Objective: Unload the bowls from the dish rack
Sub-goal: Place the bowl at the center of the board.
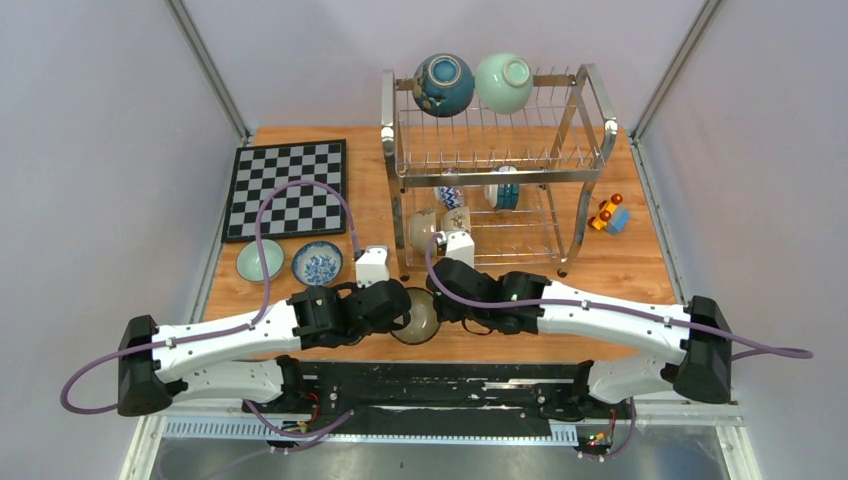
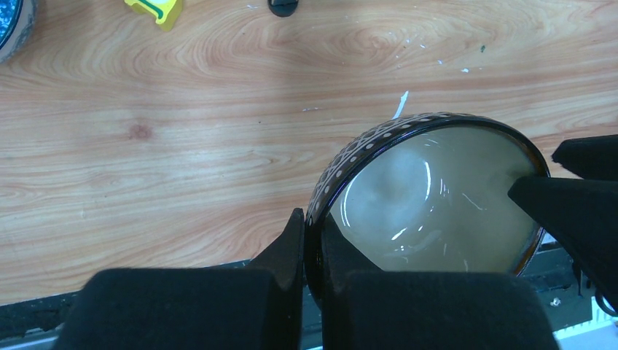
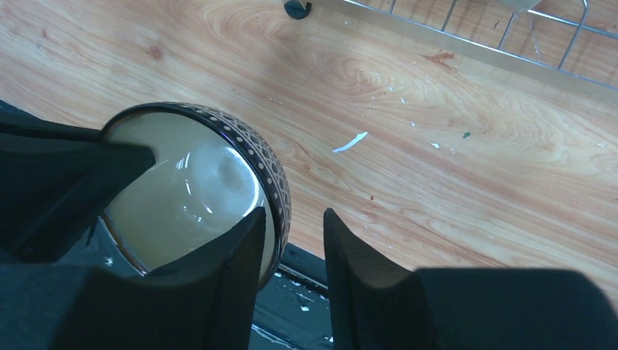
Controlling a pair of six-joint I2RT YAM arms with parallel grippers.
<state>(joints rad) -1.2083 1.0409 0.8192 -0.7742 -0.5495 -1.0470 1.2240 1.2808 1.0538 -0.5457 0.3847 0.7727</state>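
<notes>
A dark-rimmed bowl (image 1: 414,318) (image 2: 430,197) (image 3: 182,189) with a dotted outside and cream inside hangs over the table's near edge between both arms. My left gripper (image 1: 398,310) (image 2: 313,237) is shut on its rim, one finger inside and one outside. My right gripper (image 1: 440,305) (image 3: 293,215) is open and straddles the opposite rim, its outer finger apart from the wall. The dish rack (image 1: 590,112) stands at the back. It holds a dark blue bowl (image 1: 443,84) and a mint bowl (image 1: 503,82) on top, and several bowls on the lower tier (image 1: 452,205).
A mint bowl (image 1: 259,260) and a blue-patterned bowl (image 1: 317,264) sit on the table left of the arms. A chessboard (image 1: 287,188) lies at the back left. A toy car (image 1: 608,215) is right of the rack. A yellow block (image 2: 154,9) lies near the rack's foot.
</notes>
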